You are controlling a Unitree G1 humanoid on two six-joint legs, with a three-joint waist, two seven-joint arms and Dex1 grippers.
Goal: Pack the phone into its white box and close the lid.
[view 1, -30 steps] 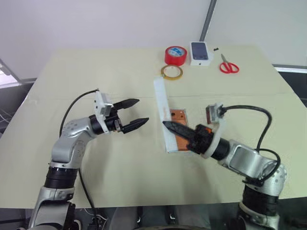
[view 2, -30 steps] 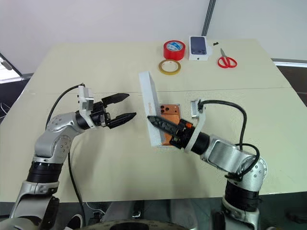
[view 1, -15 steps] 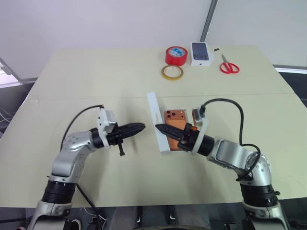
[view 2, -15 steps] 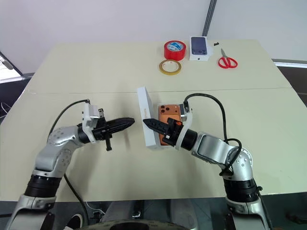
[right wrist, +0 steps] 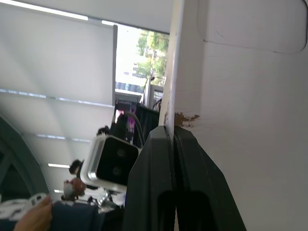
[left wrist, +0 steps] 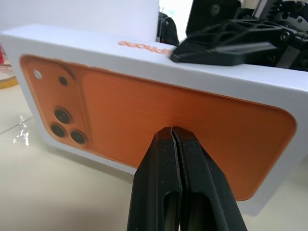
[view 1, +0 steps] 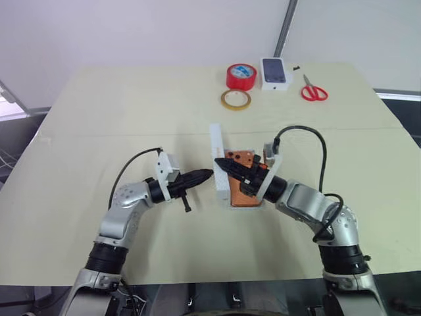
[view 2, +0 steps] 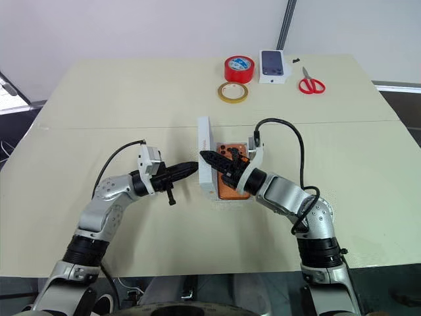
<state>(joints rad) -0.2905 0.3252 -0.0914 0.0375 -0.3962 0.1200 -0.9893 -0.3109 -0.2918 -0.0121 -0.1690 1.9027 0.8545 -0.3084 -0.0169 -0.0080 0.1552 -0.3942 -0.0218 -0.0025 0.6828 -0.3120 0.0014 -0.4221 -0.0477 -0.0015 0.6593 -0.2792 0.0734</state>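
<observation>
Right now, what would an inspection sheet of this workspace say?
Surface: beige table.
Job's things: phone lies in white box; lid stands on edge along the box's left side.
Clutter: red tape roll, yellowish tape ring, small carton, red scissors, near far edge.
Claws: left claw shut, tip at lid's outer face; right claw shut, tip at lid's top edge.
Cables: black cable loops from each wrist.
Surroundings: white wall, grey pole.

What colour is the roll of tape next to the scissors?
The roll of tape is red, with a blue label inside its hole. It shows best in the left eye view.
</observation>
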